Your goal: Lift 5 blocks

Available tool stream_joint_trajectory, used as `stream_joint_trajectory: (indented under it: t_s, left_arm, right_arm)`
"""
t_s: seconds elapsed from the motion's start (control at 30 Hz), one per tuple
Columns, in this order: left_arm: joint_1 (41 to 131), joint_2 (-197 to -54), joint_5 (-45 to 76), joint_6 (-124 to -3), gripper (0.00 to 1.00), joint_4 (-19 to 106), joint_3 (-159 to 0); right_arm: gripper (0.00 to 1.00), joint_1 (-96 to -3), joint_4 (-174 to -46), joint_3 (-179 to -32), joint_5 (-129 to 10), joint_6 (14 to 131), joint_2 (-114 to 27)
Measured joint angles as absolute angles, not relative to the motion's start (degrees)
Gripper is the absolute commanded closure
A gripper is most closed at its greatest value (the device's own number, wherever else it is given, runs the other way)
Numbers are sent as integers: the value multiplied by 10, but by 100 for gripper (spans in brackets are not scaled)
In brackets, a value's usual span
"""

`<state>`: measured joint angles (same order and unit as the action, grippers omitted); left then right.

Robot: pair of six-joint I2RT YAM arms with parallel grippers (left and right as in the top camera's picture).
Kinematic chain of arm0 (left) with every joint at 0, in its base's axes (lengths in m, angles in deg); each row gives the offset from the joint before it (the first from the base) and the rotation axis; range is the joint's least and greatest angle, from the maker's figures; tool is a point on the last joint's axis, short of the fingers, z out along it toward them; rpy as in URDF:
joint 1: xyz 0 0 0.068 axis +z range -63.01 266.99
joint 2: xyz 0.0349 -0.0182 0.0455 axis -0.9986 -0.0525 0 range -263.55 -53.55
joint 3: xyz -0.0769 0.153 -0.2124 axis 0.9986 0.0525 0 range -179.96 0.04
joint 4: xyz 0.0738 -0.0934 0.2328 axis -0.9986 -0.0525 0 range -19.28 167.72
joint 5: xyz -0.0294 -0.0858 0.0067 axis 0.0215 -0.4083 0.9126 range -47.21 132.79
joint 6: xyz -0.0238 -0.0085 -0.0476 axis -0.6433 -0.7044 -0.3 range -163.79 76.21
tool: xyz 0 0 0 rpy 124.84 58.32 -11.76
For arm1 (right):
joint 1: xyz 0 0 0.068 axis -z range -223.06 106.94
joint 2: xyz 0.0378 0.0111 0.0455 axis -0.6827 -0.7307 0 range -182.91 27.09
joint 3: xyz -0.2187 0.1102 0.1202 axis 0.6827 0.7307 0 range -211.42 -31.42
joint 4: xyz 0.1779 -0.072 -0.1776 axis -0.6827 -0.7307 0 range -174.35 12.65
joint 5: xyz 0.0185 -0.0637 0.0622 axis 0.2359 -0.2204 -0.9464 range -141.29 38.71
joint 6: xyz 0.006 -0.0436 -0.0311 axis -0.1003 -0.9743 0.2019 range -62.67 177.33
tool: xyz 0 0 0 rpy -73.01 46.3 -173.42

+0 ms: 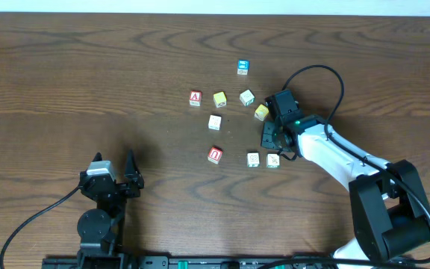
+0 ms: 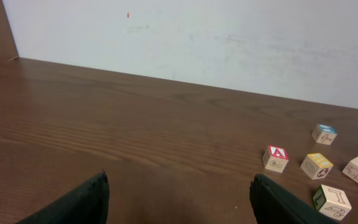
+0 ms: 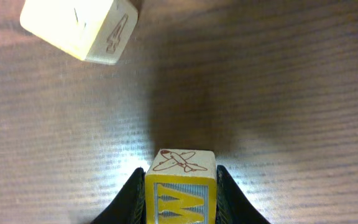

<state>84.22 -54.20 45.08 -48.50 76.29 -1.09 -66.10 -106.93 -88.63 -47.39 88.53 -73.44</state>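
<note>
The right gripper (image 3: 179, 177) is clamped on a yellow block (image 3: 180, 186). Its dark fingers (image 3: 230, 200) press flat against the cube's two sides, and the face turned to the wrist camera shows a W with a small plane drawn on the face above it. From overhead this yellow block (image 1: 261, 112) sits right at the tip of the right gripper (image 1: 264, 114), at the right edge of the scattered cubes on the wooden table (image 1: 66, 82) (whether it is off the wood, I cannot tell). A cream block (image 3: 79, 28) lies apart from it, ahead and to the left of the fingers, and overhead the same cream block (image 1: 246, 97) is just up and left of the held one. The left gripper (image 1: 115, 166) is well away at the near left with its jaws spread wide, and from its own wrist the left gripper (image 2: 176, 200) has only bare wood between them.
</note>
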Motion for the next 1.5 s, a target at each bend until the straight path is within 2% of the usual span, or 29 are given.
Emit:
stream_joint_trajectory:
  t_s: [0.3, 0.5, 0.93, 1.13, 1.5]
  left_arm:
    - [842, -542, 451, -485, 27, 763, -11]
    - [842, -542, 451, -485, 27, 763, -11]
    - [842, -542, 451, -485, 27, 763, -11]
    - [842, -542, 451, -485, 27, 763, -11]
    - [842, -542, 451, -485, 27, 763, -11]
  right_arm:
    - [90, -661, -1204, -944, -457, 836, -649]
    - [90, -661, -1271, -946, -404, 827, -603]
    - [91, -661, -1194, -800, -388, 825, -606]
    - [93, -661, -1187, -792, -412, 825, -606]
    - [92, -666, -1167, -791, -451, 825, -606]
